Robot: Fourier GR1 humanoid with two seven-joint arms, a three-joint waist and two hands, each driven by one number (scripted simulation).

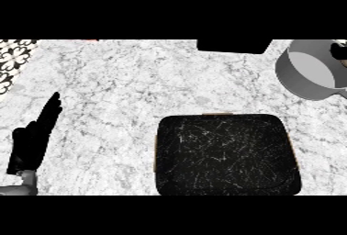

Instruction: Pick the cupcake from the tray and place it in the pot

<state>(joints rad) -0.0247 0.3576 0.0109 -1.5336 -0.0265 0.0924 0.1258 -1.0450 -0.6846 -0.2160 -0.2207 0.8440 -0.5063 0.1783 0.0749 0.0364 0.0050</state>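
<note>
**What else you have in view**

You are looking down on a pale marble surface [122, 82], white with grey veins, which fills nearly the whole view. At the top left corner it ends against a strip of black-and-white patterned tiles [13, 57], cut off by the left edge of the view. At the top edge, right of centre, you see a flat black block [232, 46]; only its lower part shows, so you cannot tell what it is. A small reddish speck [92, 40] sits at the top edge further left, too small to identify.
</note>
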